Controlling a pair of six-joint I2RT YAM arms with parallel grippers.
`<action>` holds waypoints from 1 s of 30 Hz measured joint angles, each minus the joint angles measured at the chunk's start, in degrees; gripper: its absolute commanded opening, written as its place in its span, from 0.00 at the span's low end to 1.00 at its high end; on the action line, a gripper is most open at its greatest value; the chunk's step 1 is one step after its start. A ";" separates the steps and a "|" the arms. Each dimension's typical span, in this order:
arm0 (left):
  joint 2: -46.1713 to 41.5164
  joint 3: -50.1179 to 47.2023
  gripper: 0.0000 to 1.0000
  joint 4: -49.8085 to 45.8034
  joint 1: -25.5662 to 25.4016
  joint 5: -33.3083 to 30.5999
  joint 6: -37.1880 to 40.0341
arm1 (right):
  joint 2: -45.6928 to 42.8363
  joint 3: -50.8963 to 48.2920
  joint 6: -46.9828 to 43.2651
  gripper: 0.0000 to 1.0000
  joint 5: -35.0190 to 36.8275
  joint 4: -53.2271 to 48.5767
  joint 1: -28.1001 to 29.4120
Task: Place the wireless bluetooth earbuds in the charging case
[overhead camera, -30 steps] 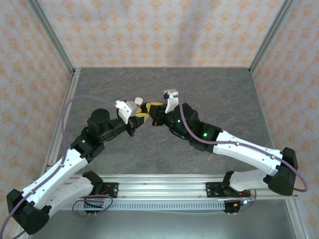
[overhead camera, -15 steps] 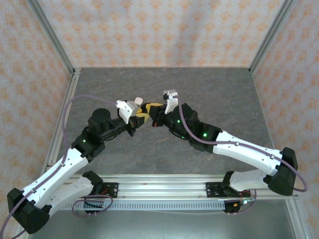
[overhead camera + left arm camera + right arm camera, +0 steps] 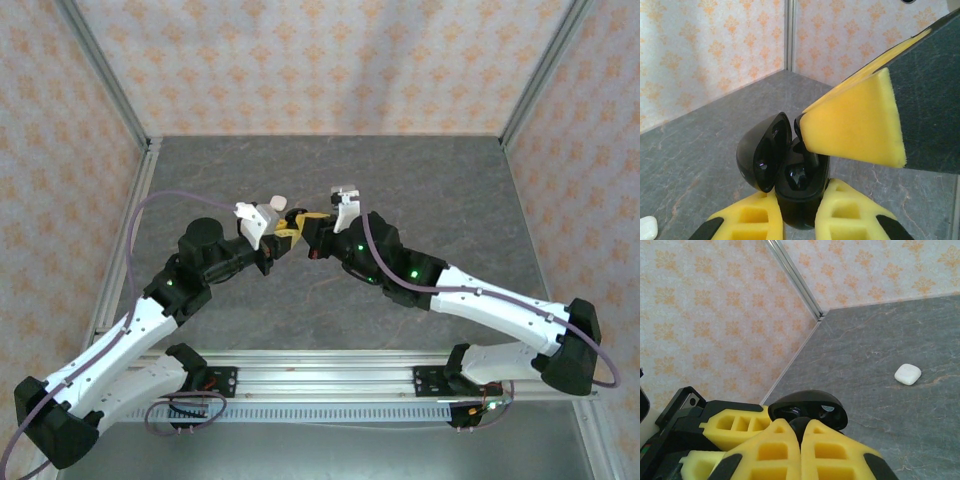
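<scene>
Charging case (image 3: pixel 799 185), lid open | clamped in left gripper (image 3: pixel 799 216) | right gripper (image 3: pixel 801 437) pinched shut, apparently on black earbud (image 3: pixel 799 424) | risk: earbud dropped if pressed in misaligned.

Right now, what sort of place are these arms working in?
Probably a lab test cell rather than a home: a grey stone-look table boxed in by wallpapered panels on aluminium posts, with a metal rail along its near edge.
</scene>
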 measured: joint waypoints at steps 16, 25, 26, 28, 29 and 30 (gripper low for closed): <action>0.26 0.09 0.00 -0.02 0.00 -0.02 -0.02 | -0.44 1.22 1.77 0.43 -1.73 -2.23 0.09; 0.26 0.09 0.00 0.46 0.00 -0.02 -0.11 | -1.95 9.35 7.39 0.49 0.72 -12.98 -0.22; 0.26 0.09 0.00 0.48 0.00 -0.04 -0.26 | -1.95 10.47 8.26 0.49 0.83 -14.36 -0.37; 0.26 0.09 0.00 0.63 0.00 -0.04 -0.44 | -1.92 12.98 10.29 0.49 0.83 -17.86 -0.83; 0.26 0.09 0.00 0.70 0.00 -0.04 -0.46 | -1.92 14.23 11.23 0.49 0.81 -19.69 -1.07; 0.26 0.09 0.00 0.81 0.00 -0.04 -0.46 | -1.66 15.74 12.33 0.48 0.74 -21.92 -1.29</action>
